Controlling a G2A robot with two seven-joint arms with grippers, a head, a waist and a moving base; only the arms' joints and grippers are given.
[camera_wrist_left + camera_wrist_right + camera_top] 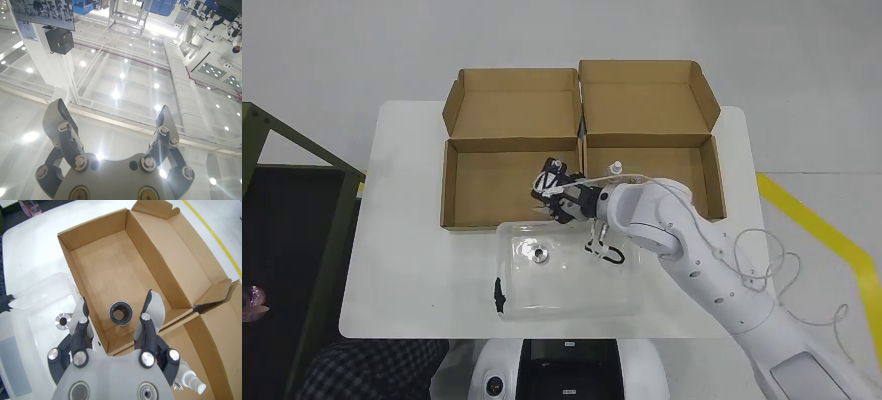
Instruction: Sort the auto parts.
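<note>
A black bearing ring with a metal rim lies on the floor of the left cardboard box, near its corner. My right gripper hangs open well above the ring, one finger on each side and not touching it. In the top view the right gripper is over the near right corner of the left box. A silver round part sits in the clear plastic bin. My left gripper is open with nothing in it and points up at the ceiling.
A second cardboard box stands to the right, with a white nozzle-like part in it. The bin also holds a black part at its left edge and a black hooked piece under the arm. Both lids stand open at the back.
</note>
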